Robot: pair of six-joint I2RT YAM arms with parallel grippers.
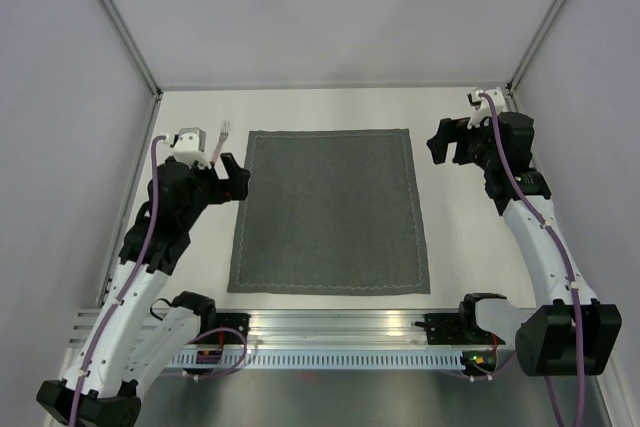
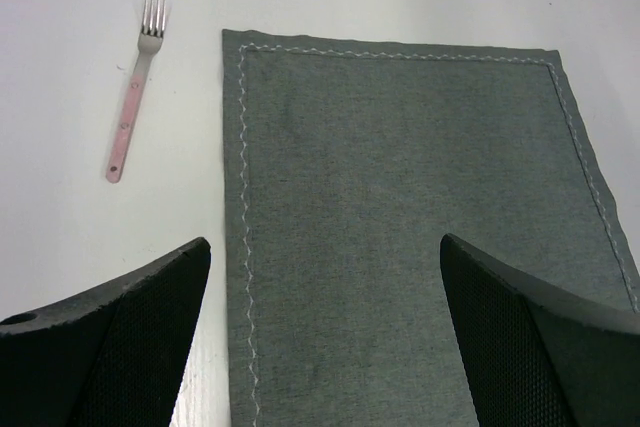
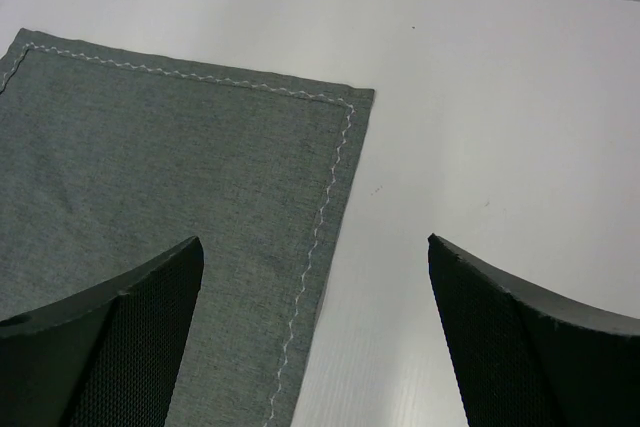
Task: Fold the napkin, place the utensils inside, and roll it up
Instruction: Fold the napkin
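The dark grey napkin (image 1: pixel 329 210) lies flat and unfolded in the middle of the table, with a light stitched line along its edges. It also shows in the left wrist view (image 2: pixel 400 227) and in the right wrist view (image 3: pixel 170 207). A fork with a pale pink handle (image 1: pixel 219 142) lies left of the napkin's far left corner, also in the left wrist view (image 2: pixel 133 97). My left gripper (image 1: pixel 238 179) is open and empty over the napkin's left edge. My right gripper (image 1: pixel 443 142) is open and empty over the napkin's right edge.
White walls and metal frame posts (image 1: pixel 120 22) close in the table on the left, back and right. A metal rail (image 1: pixel 330 332) with the arm bases runs along the near edge. Bare white table (image 3: pixel 480 97) lies right of the napkin.
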